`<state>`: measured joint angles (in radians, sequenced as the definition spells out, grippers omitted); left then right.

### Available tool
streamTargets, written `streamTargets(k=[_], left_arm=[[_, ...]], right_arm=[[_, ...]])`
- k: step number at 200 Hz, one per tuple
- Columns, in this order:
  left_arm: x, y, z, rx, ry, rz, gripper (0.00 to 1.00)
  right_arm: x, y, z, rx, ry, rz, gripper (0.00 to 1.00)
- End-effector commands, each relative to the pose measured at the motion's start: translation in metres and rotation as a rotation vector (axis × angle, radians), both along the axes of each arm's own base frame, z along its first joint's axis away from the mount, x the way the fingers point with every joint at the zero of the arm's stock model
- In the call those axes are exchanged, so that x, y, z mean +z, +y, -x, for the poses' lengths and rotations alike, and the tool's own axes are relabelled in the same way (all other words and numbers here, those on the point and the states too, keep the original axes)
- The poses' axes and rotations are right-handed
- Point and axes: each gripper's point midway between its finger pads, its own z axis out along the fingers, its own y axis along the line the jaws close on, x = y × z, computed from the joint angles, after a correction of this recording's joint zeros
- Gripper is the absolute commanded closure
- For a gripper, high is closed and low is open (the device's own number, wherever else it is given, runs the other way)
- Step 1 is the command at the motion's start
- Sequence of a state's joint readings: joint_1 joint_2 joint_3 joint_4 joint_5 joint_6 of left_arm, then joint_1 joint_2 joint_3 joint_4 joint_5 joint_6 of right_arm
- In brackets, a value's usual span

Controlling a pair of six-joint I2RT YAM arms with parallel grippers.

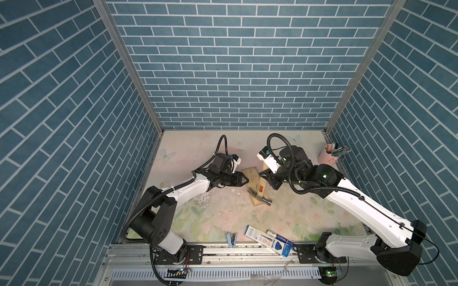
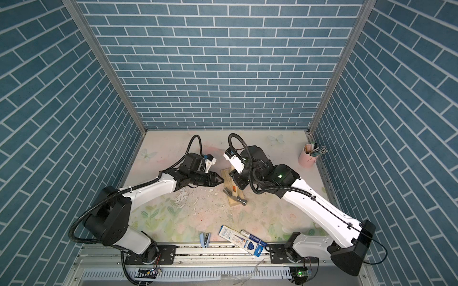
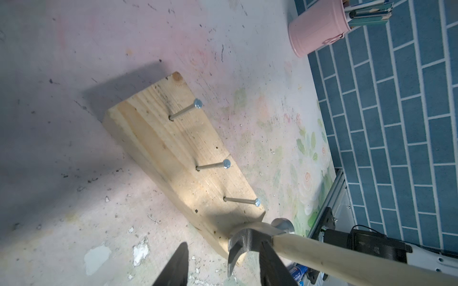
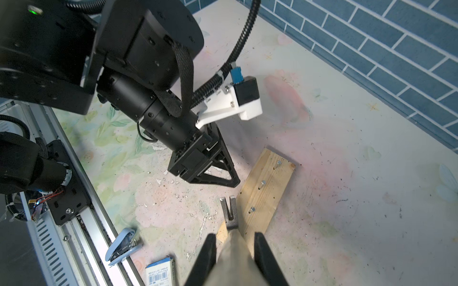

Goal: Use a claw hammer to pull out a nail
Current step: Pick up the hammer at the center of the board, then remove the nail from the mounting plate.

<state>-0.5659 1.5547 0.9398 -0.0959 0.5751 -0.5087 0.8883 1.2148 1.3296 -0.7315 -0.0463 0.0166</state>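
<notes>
- Left wrist view: a wood block [image 3: 173,153] lies on the bench [image 3: 74,173] with three nails [image 3: 213,166] standing up in a row.
- All three nails are in the wood. None is out, so I think the pulling has not begun.
- The hammer [image 3: 250,236] has its head at the near end of the block. Its handle runs up to the right tool.
- The right tool [image 4: 235,234] is clamped on the handle, with one finger on each side. So picking up the hammer is done.
- The claw [image 4: 229,208] sits just left of the block's near end. It is close to the near nail [image 4: 252,210] but not hooked on it.
- The left tool [image 1: 244,182] is just left of the block. Its fingers are apart and hold nothing. I cannot tell if it touches the wood.
- What is left, I think: slide the claw under a nail's head, then rock the hammer back so the nail comes up.
- The block is loose on the bench, so it may lift or slide. The left tool may need to press it down.
</notes>
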Motion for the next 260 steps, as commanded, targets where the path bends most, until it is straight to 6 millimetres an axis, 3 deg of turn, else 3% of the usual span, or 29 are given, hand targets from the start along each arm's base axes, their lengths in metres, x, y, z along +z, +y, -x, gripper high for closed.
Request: streamTargets(k=[1, 45, 86, 260], left_arm=[[0.005, 0.006, -0.016, 0.057, -0.023, -0.030, 0.54], [-0.023, 0.003, -0.031, 0.103, 0.044, -0.055, 0.57], [-0.041, -0.001, -0.042, 0.128, 0.070, -0.073, 0.58], [-0.068, 0.003, -0.071, 0.163, 0.105, -0.134, 0.59]], right_arm=[[0.032, -0.011, 0.006, 0.013, -0.071, -0.020, 1.00], [0.043, -0.023, 0.014, 0.007, -0.061, -0.002, 1.00], [0.045, -0.026, 0.008, -0.025, -0.064, 0.027, 1.00], [0.035, -0.003, -0.032, -0.066, -0.047, 0.137, 1.00]])
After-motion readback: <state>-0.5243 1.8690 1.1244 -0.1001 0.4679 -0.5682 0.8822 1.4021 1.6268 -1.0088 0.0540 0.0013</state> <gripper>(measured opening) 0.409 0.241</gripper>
